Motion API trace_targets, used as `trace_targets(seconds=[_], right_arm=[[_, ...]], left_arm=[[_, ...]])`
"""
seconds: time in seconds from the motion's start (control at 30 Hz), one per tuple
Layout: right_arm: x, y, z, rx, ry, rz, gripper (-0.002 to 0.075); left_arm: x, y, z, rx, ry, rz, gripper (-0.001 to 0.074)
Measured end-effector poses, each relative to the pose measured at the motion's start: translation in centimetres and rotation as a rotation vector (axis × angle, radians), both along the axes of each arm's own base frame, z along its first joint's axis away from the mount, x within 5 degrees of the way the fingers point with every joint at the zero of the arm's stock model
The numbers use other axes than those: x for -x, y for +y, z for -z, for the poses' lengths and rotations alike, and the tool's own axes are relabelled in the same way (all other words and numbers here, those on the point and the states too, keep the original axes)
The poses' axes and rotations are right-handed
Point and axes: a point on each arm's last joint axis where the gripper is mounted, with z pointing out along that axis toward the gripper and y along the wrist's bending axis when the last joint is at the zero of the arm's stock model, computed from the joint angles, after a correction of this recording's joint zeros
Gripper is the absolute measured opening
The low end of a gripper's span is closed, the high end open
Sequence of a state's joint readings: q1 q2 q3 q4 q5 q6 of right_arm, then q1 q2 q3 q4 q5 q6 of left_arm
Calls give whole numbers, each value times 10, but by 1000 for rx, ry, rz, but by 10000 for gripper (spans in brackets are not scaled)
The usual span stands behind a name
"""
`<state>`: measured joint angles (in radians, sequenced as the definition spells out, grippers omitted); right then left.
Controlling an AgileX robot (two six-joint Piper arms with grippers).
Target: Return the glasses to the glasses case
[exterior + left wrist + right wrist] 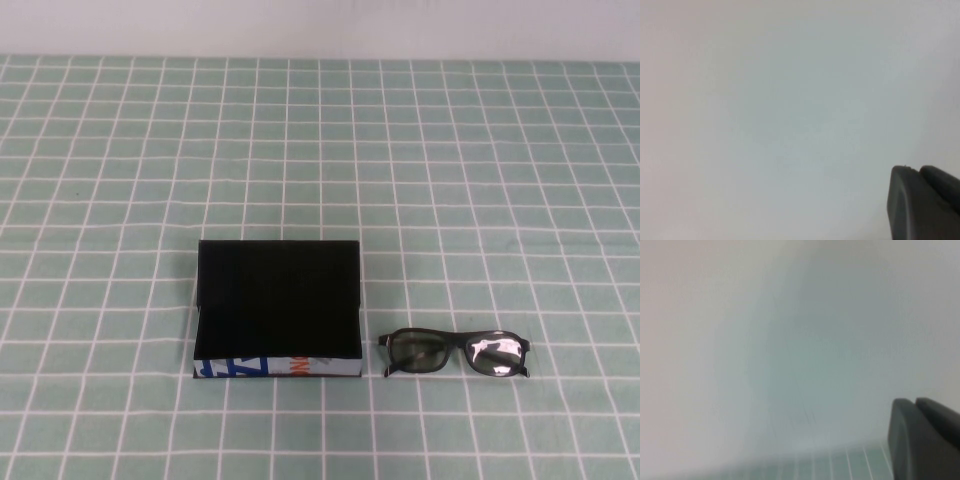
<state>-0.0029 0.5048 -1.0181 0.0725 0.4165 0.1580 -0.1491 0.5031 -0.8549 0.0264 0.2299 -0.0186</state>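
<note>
The glasses case (pixel 278 300) lies open on the checked cloth in the high view, showing its black inside, with its white side with blue and orange lettering (pixel 280 368) toward me. The black-framed glasses (pixel 455 353) lie folded just to the right of the case, a small gap apart. Neither arm shows in the high view. My left gripper (pixel 917 170) shows only in the left wrist view, its two dark fingers pressed together against a blank pale wall. My right gripper (pixel 914 402) shows the same way in the right wrist view, shut and empty.
A green cloth with a white grid (pixel 450 180) covers the table up to a pale wall at the back. A strip of that cloth (pixel 840 465) shows in the right wrist view.
</note>
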Motion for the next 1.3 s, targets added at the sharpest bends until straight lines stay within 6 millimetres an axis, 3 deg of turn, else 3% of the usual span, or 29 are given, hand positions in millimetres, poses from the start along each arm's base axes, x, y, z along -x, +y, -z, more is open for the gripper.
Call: trace_targets(seconds=[0.13,0.27,0.4,0.57,0.9,1.13,1.3], right_arm=[[-45,2,24,11,280,-19,-13],[-72,2,41,17,422,-24,-13],[-85,4,47,2,475,-40,-13],[-91,20,51,10,501,-161,-13],[-126,54,84,552,691,-436,-13],[-164,82,110,783,971,-695,-13],[-189,108,124,951,1004,-861,-13]], left_arm=[[-24,-4,10,-9,117,3,-2],[-42,-9,21,63,250,35,-2],[-58,-15,40,116,445,64,-2],[-75,-20,63,109,656,72,-2],[-97,-27,89,131,869,90,-2],[-96,-29,94,63,916,127,-2],[-92,-30,97,-25,952,157,-2]])
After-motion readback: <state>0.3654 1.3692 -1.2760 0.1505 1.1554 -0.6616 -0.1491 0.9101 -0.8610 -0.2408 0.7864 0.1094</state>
